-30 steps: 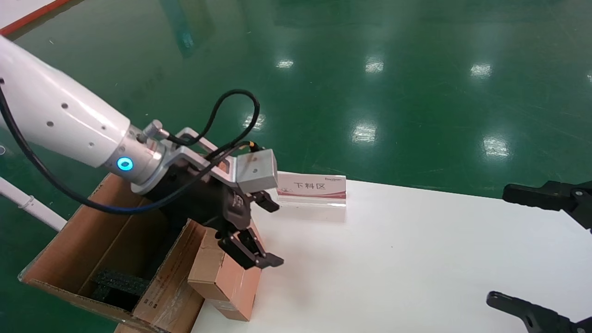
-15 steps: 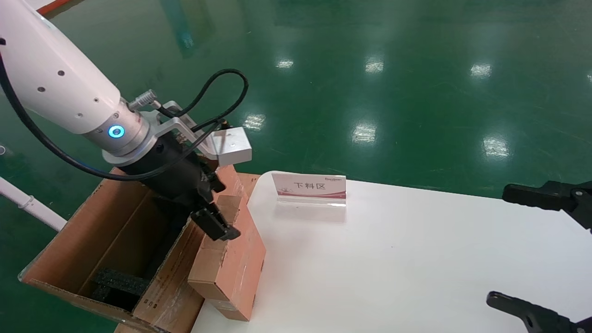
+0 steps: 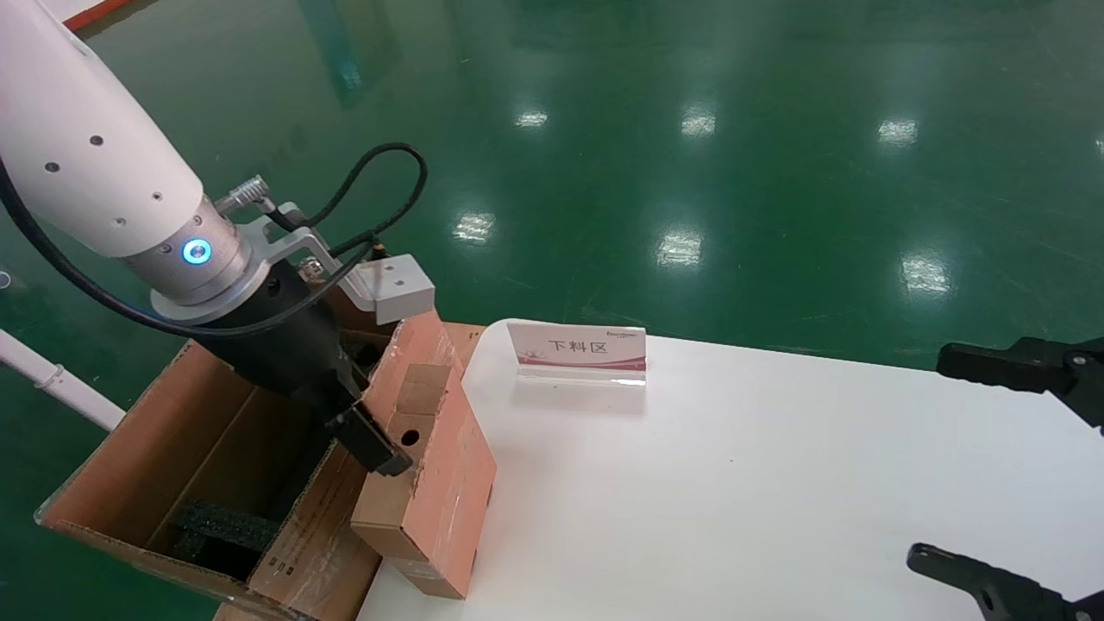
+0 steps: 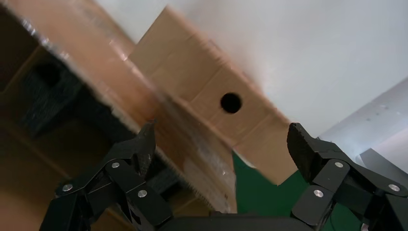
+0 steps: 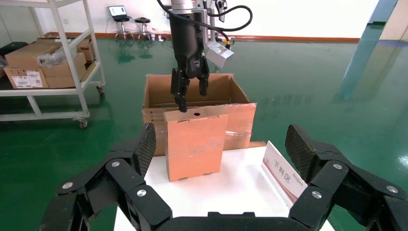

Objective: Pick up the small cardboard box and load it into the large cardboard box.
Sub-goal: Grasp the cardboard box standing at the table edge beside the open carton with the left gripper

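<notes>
The small cardboard box stands upright at the left edge of the white table, its side against or just beside the near wall of the large cardboard box, which sits off the table edge with flaps raised and black foam visible inside. Judged from this layout, the task is not complete: the small carton is outside the large one, rests on the table, and has not been lifted; grasping, lifting, carrying over the flap and lowering inside all remain. The left gripper is poised at the top of the small carton, over the panel with the round hole. In the left wrist view its 2 fingers are spread wide, 1 on the large-carton side and 1 out past the small carton's far edge, with the top of the carton lying between them. In the right wrist view a fingertip appears to reach the carton's top edge, but actual contact cannot be confirmed; nothing is gripped. The straddle also takes in the large carton's flap, a possible snag on closing. The right gripper is parked over the right end of the table, fingers spread and empty. A sign card stands at the far table edge, well apart from the work.
</notes>
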